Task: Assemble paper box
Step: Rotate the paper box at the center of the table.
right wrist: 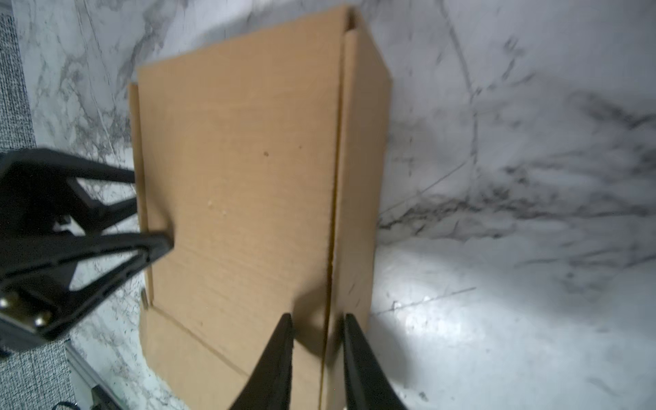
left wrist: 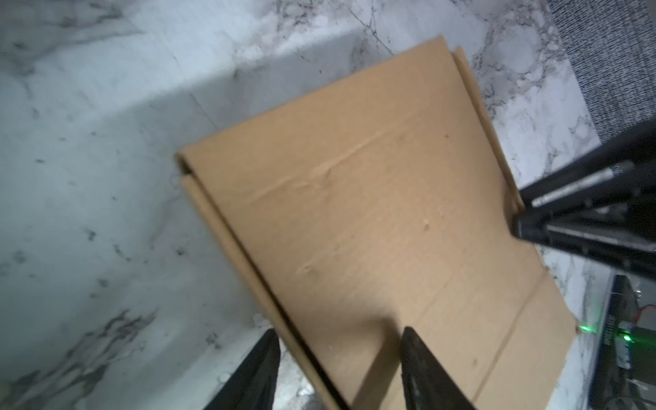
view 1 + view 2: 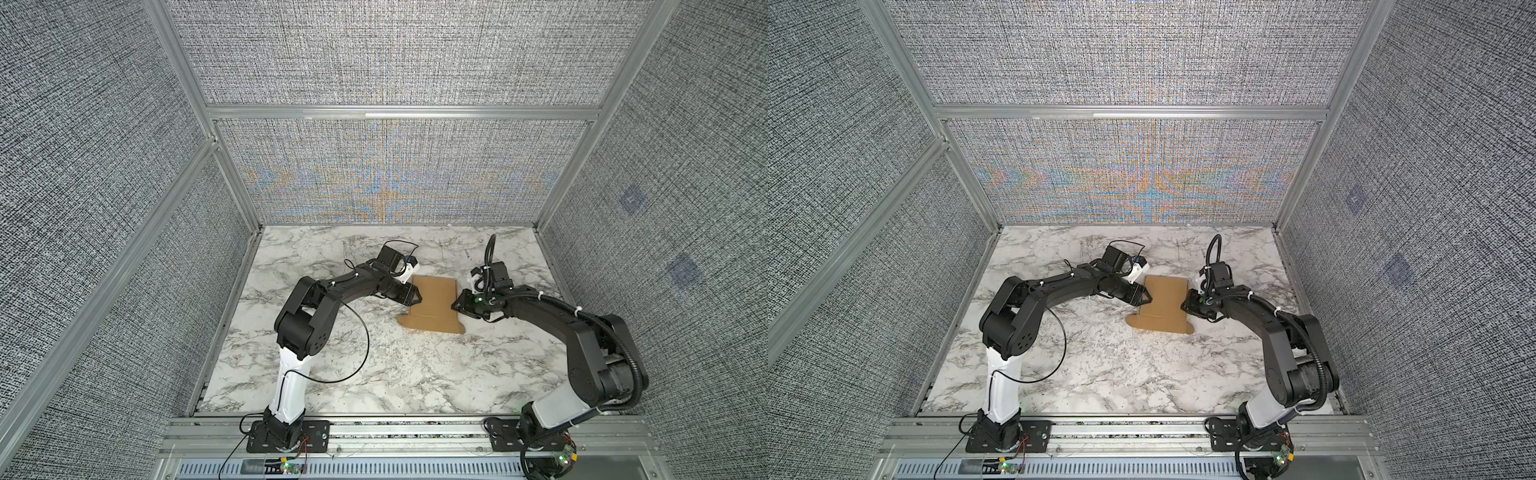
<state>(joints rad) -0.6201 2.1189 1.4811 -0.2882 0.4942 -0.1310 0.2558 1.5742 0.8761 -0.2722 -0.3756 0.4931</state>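
Grip of right end effector (image 1: 317, 318) on paper box (image 1: 241, 177) unclear.

Paper box (image 3: 432, 303) on marble table (image 3: 332, 374)

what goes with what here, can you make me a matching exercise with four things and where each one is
Things:
1 tan corrugated cardboard paper box
2 left gripper
3 right gripper
4 white grey-veined marble table

Places:
a jaws wide apart, astride the box edge on the left arm's side
b beneath the box
c between the two grippers
d jaws closer together, astride the box edge on the right arm's side

Pairs: 1-c, 2-a, 3-d, 4-b
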